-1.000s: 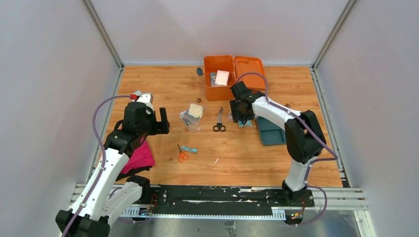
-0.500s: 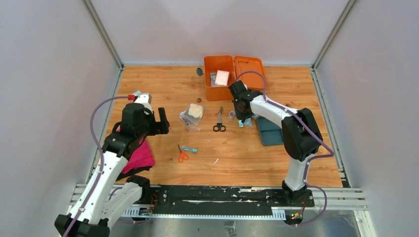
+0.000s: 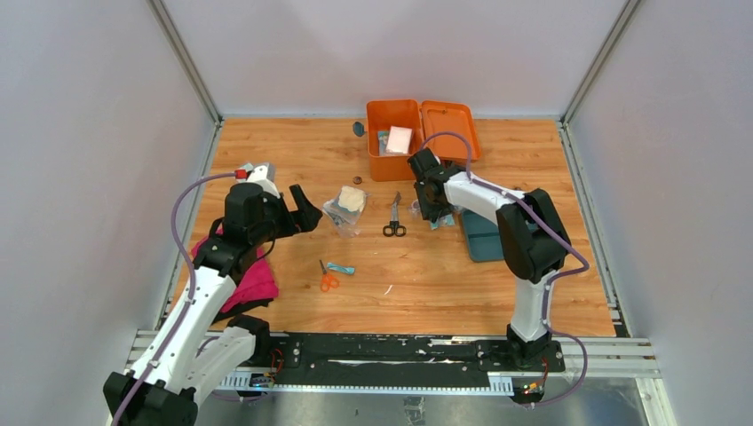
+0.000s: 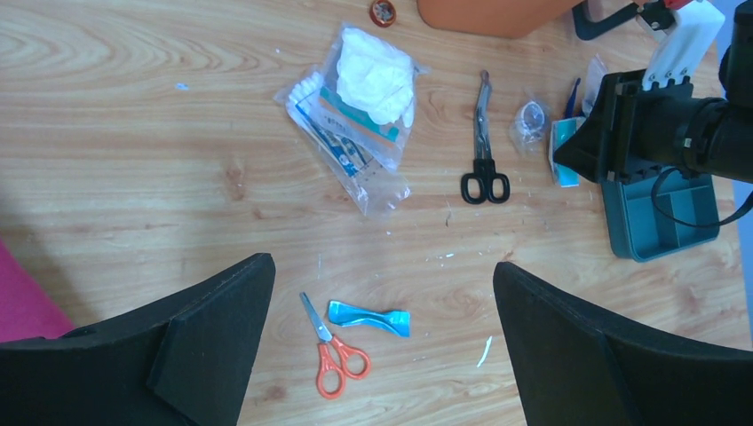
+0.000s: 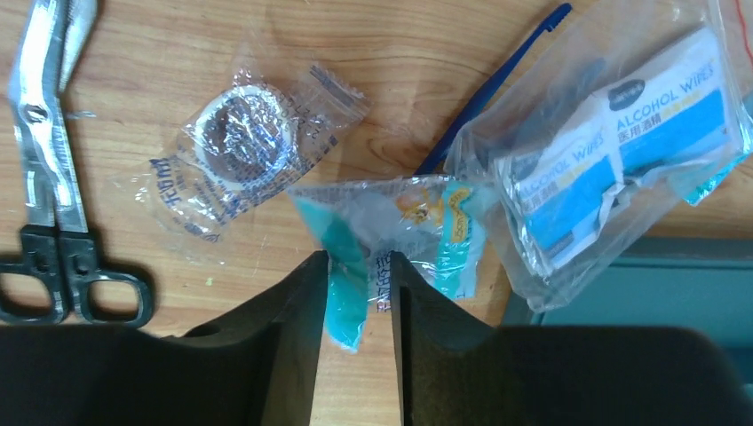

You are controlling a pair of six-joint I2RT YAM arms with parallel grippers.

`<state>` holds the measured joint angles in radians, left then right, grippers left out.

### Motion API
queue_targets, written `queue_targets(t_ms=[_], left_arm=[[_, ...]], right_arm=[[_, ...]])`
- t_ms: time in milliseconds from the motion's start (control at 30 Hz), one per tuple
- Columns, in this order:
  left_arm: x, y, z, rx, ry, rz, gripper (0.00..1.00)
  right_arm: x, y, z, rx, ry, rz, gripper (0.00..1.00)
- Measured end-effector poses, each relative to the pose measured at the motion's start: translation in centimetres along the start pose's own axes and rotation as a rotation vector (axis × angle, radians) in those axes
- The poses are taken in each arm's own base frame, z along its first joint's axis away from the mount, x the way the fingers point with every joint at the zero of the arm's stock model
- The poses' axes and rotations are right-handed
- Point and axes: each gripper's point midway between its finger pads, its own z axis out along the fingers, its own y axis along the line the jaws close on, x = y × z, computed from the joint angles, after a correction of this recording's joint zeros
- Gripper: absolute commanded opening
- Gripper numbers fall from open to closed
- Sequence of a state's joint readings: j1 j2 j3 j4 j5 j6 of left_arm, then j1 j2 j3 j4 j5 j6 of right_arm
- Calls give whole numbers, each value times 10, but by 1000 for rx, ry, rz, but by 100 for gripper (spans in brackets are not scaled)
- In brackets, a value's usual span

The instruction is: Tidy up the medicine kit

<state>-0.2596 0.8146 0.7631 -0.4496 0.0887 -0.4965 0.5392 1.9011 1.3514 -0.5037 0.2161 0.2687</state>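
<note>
The medicine kit [image 3: 395,170], a small orange plastic box with rounded corners, sits at the middle of the table's far edge. Its hinged lid is laid flat to the right, so the open well can be loaded from above, and a pale pink packet [image 3: 399,139] lies inside already. At the table's left edge a crumpled magenta cloth [image 3: 253,282] lies under the left arm. The left gripper [image 4: 382,268] hovers with its fingers spread wide and nothing between them, looking down on the loose stock. Below it are small orange-handled scissors [image 4: 330,359] with a twisted teal foil wrapper [image 4: 368,317] just beside them, and farther off a clear plastic bag of white gauze [image 4: 364,115]. Right of that lie black-handled metal shears [image 4: 482,142], then a clear sachet holding a small round roll [image 5: 240,133]. The right gripper [image 5: 357,266] is low over the table, its fingers drawn in on the end of a teal-and-clear plastic packet [image 5: 417,226], closing to pinch it (probably the next item for the box, which stands near behind). Beside the packet, a clear bag of blue-and-white alcohol wipes [image 5: 613,151] lies partly over blue plastic tweezers [image 5: 506,75]. The bag also reaches the rim of the flat teal divided tray [image 3: 488,241], towards the table's right edge.
</note>
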Motion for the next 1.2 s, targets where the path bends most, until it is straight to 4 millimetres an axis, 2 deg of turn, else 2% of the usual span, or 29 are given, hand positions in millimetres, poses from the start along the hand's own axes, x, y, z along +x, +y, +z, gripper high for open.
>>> queue_targets(t_ms=[100, 233, 400, 500, 667, 767, 900, 1033, 1133, 1200], left_arm=[[6, 0, 5, 4, 20, -14, 100], [5, -2, 6, 15, 13, -17, 100], [6, -2, 9, 21, 7, -26, 100], [13, 1, 14, 21, 21, -39, 100], [25, 5, 18, 18, 48, -47, 99], [28, 7, 19, 16, 51, -54, 99], [40, 11, 20, 11, 66, -74, 99], [54, 16, 19, 9, 87, -97, 99], [60, 18, 18, 10, 94, -103, 99], [62, 18, 16, 13, 95, -104, 99]], right_arm=[[4, 0, 8, 11, 18, -10, 18], [-2, 1, 7, 4, 0, -6, 1], [-5, 3, -3, -18, -18, 5, 0], [-17, 3, -28, -51, -73, 23, 0], [-54, 2, -88, -120, -235, 60, 0], [-89, 9, -122, -182, -343, 66, 0], [-133, 17, -147, -227, -456, 44, 0], [-183, 30, -150, -253, -539, 9, 0], [-217, 43, -131, -272, -568, -23, 2], [-228, 51, -113, -288, -562, -39, 7]])
